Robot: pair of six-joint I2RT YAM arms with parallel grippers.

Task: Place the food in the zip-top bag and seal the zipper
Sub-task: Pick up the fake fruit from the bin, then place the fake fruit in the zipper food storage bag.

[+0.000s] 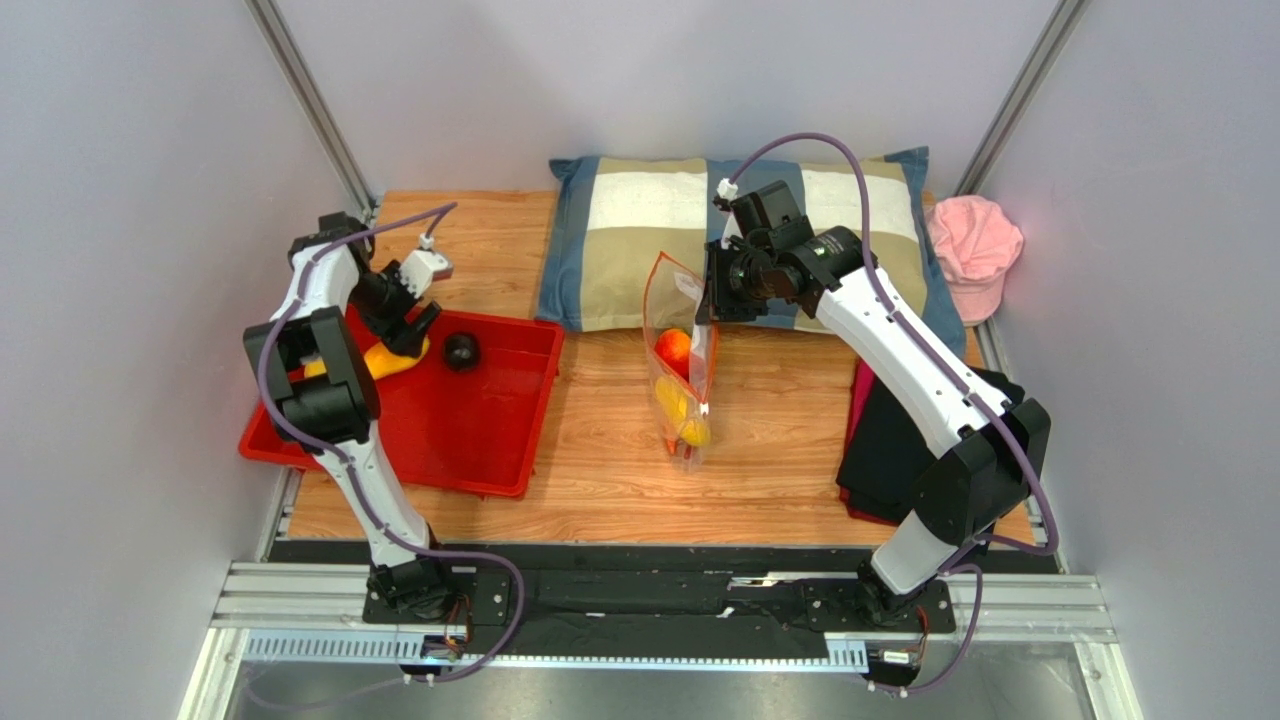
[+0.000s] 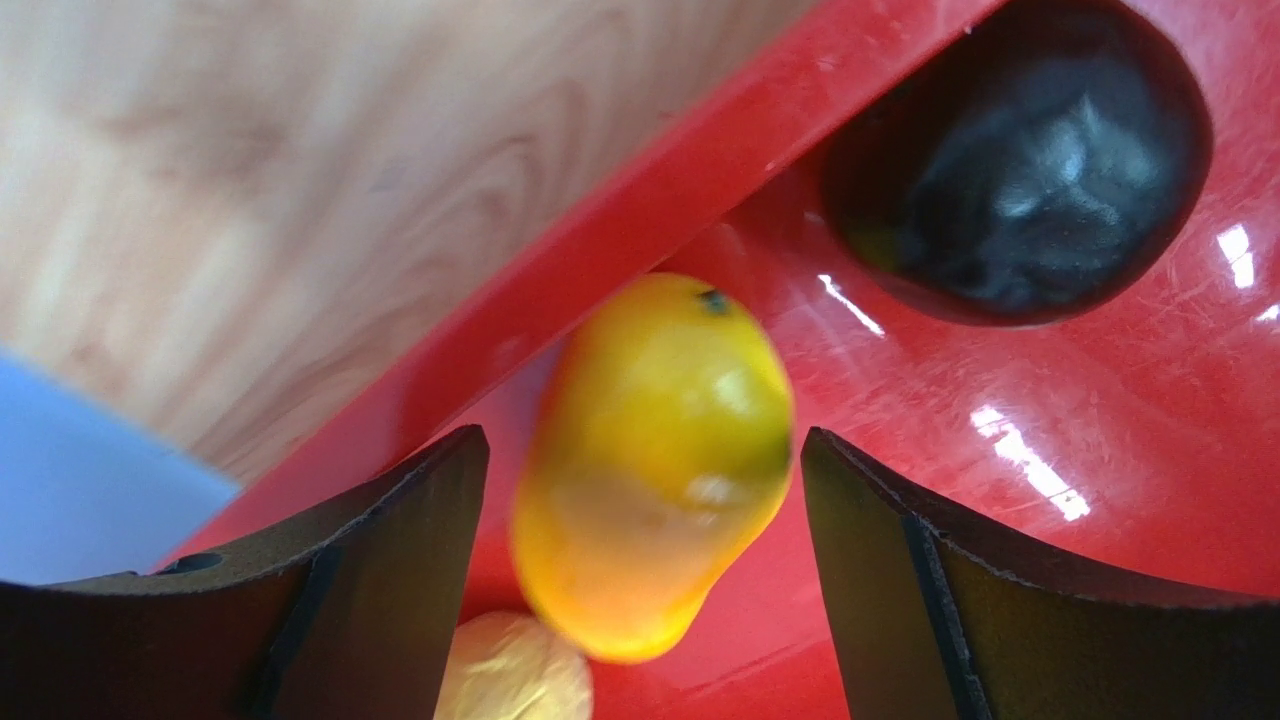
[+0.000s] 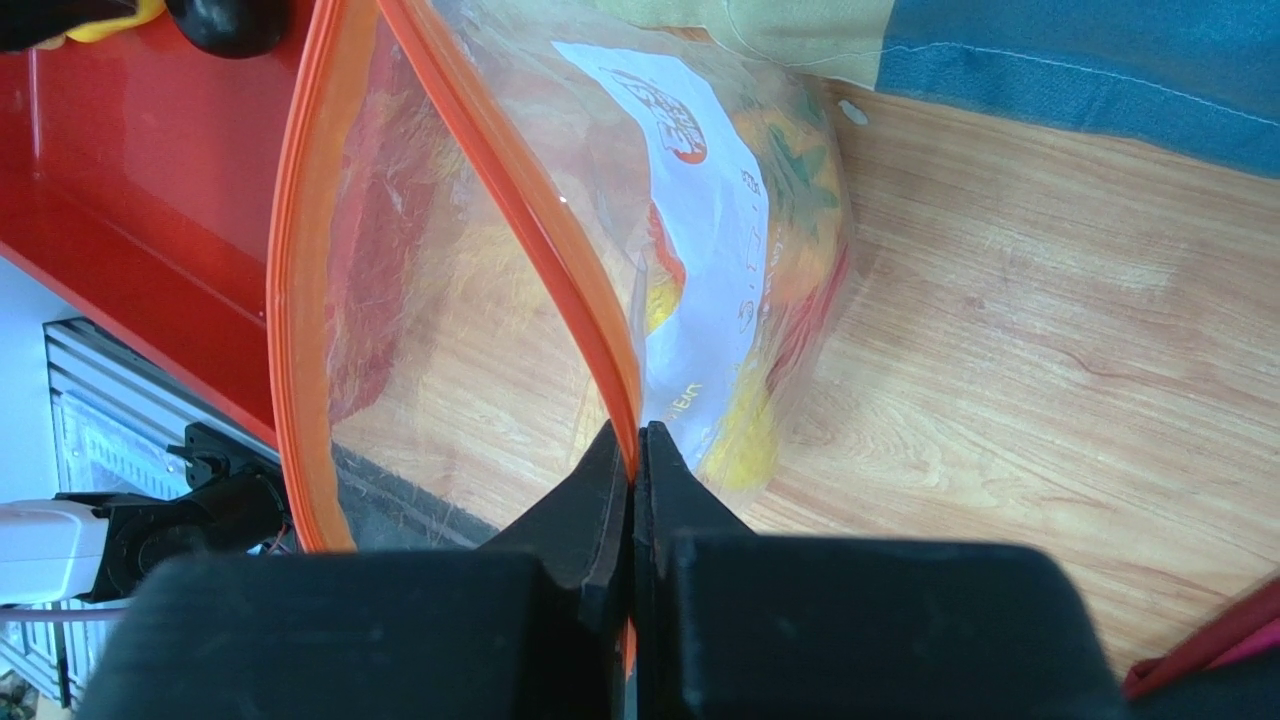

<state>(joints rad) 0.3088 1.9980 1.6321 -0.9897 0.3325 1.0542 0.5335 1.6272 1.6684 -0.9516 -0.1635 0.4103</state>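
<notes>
The clear zip-top bag (image 1: 679,368) is held upright on the wooden table, mouth open, with orange and yellow food (image 1: 676,357) inside. My right gripper (image 1: 706,300) is shut on its orange-red zipper strip (image 3: 451,165); in the right wrist view the jaws (image 3: 633,438) pinch one lip beside the white label (image 3: 694,195). A white slider tab shows. My left gripper (image 1: 403,308) is open over the red tray (image 1: 466,428). A yellow-orange fruit (image 2: 654,465) sits between its fingers (image 2: 406,525) with a gap on each side. A dark round fruit (image 2: 1037,165) lies beyond, and a pale yellow piece (image 2: 511,675) lies near the left finger.
A checked pillow (image 1: 721,225) lies behind the bag. A pink cap (image 1: 974,248) is at the back right. A dark cloth (image 1: 902,435) lies on the table's right side under the right arm. The tray wall (image 2: 601,255) runs just behind the fruit.
</notes>
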